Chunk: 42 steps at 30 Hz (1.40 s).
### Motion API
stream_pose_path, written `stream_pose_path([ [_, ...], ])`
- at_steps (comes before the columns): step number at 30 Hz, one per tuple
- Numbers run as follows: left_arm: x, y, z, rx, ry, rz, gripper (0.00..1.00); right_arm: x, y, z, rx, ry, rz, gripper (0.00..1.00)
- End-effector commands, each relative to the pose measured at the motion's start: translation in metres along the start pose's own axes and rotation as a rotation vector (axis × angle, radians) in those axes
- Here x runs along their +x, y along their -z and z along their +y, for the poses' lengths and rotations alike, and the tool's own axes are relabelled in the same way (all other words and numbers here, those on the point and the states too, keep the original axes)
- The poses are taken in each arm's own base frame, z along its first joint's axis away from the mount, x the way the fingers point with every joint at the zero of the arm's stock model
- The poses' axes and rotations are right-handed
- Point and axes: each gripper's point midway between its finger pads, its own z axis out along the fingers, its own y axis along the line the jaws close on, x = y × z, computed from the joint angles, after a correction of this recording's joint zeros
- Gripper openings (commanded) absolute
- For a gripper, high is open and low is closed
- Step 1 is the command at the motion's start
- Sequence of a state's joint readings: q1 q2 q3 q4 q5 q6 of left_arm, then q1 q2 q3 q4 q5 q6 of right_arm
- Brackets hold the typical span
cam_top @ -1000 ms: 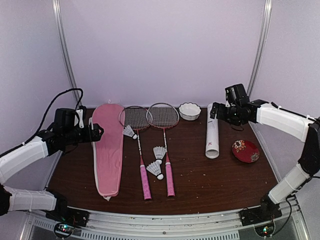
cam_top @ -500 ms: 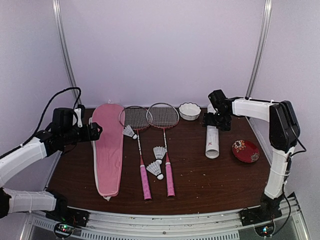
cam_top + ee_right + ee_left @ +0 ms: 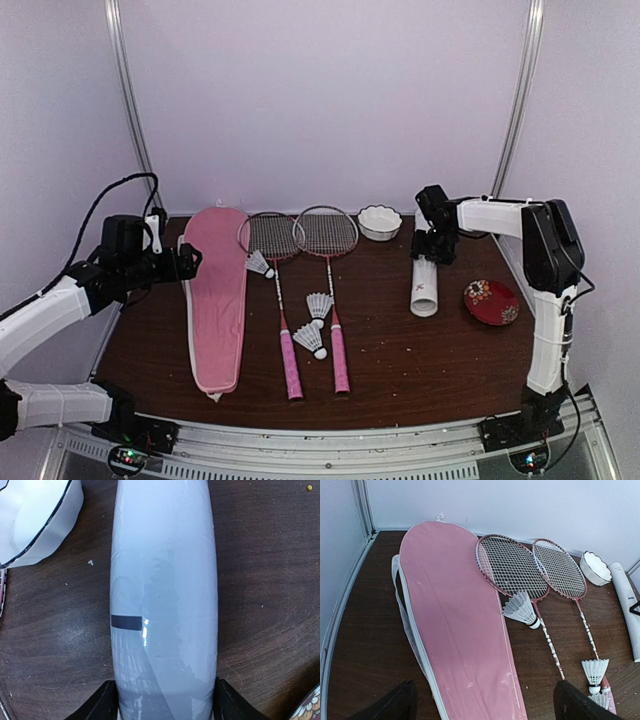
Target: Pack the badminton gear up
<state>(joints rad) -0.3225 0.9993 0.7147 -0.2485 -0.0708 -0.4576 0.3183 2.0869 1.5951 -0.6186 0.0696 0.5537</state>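
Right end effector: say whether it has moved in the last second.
Yes. In the top view the right end effector has come down and forward onto the far end of the tube; its fingers now straddle the tube.

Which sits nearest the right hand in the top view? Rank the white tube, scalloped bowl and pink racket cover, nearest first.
1. The white tube, directly under the right hand, which straddles its far end.
2. The white scalloped bowl, just to the left, slightly farther back.
3. The pink racket cover, far to the left, beyond both rackets.
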Motion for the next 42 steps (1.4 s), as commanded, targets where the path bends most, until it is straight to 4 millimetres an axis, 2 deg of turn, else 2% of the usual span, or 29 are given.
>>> stream_pose_path([
  [1,-0.011,0.005,-0.003,0.008,-0.008,-0.040,0.98,0.023,0.006,-0.006,-0.034,-0.013,0.055,0.61],
  [4,-0.011,0.006,-0.002,0.008,-0.005,-0.044,0.98,0.043,0.024,-0.014,-0.068,-0.016,0.045,0.58],
  [10,-0.010,0.002,-0.007,0.035,0.000,-0.040,0.98,0.105,0.055,-0.030,-0.171,0.010,0.097,0.56],
  [13,-0.007,-0.002,-0.010,0.055,0.005,-0.029,0.98,0.137,0.069,-0.025,-0.232,0.082,0.126,0.56],
  [20,-0.004,-0.004,-0.014,0.078,0.012,-0.025,0.98,0.216,0.085,-0.004,-0.307,0.332,0.242,0.57],
  [23,-0.005,-0.002,-0.013,0.076,0.009,-0.026,0.98,0.244,0.094,-0.003,-0.324,0.425,0.294,0.57],
  [25,-0.005,0.000,-0.013,0.075,0.007,-0.029,0.98,0.253,0.100,-0.011,-0.312,0.481,0.301,0.57],
  [29,-0.005,-0.001,-0.015,0.087,0.007,-0.037,0.98,0.247,0.105,-0.023,-0.256,0.555,0.270,0.62],
  [35,-0.007,-0.004,-0.017,0.091,0.011,-0.028,0.98,0.225,0.096,-0.026,-0.083,0.662,0.313,0.88],
  [36,-0.008,-0.003,-0.017,0.094,0.020,-0.034,0.98,0.219,0.096,-0.025,-0.065,0.666,0.306,0.98],
  [37,-0.009,-0.002,-0.018,0.098,0.027,-0.042,0.98,0.213,0.097,-0.021,-0.058,0.665,0.295,1.00],
  [42,-0.011,0.001,-0.023,0.129,0.046,-0.084,0.98,0.187,0.104,0.010,-0.099,0.643,0.257,1.00],
])
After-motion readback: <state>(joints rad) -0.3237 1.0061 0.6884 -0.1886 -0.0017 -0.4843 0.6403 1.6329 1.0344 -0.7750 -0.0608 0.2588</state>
